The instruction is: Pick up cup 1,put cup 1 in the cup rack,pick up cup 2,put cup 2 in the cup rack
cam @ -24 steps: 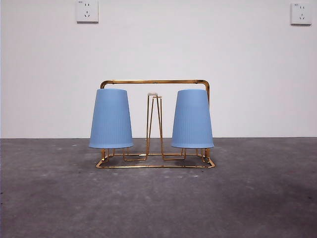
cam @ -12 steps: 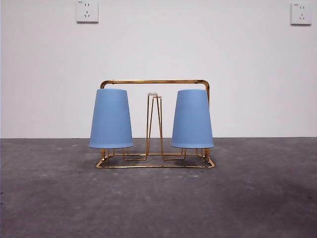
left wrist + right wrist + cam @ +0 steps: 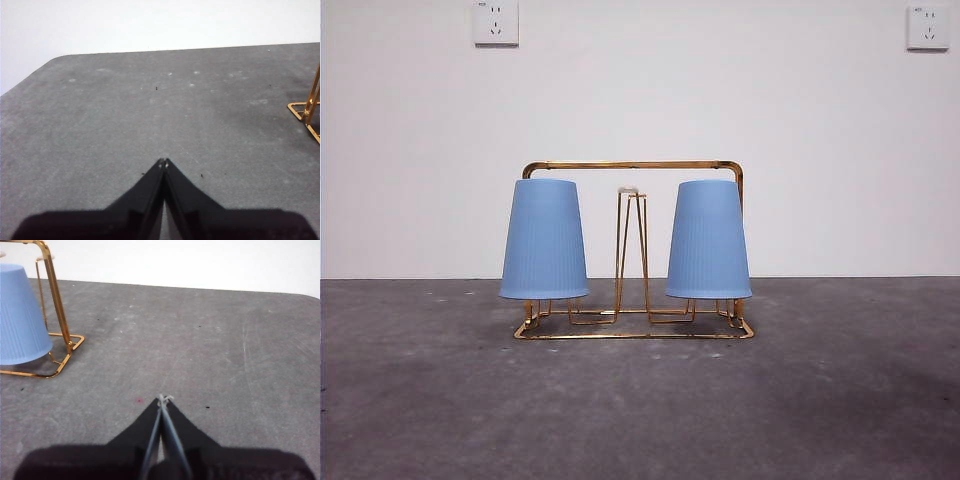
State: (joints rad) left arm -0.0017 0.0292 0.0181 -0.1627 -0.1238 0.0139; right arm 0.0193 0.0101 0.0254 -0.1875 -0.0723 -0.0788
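Observation:
The gold wire cup rack (image 3: 632,166) stands on the grey table in the front view. Two ribbed blue cups hang upside down on its outer prongs, one on the left (image 3: 544,240) and one on the right (image 3: 708,240). The middle prong (image 3: 631,195) is bare. My left gripper (image 3: 163,162) is shut and holds nothing, over bare table, with a corner of the rack (image 3: 307,111) off to one side. My right gripper (image 3: 163,399) is shut too and holds nothing, apart from a blue cup (image 3: 20,315) on the rack (image 3: 55,295). Neither arm shows in the front view.
A white wall stands behind the table, with two sockets (image 3: 496,22) (image 3: 928,27) high up. The table's rounded corner (image 3: 55,59) shows in the left wrist view.

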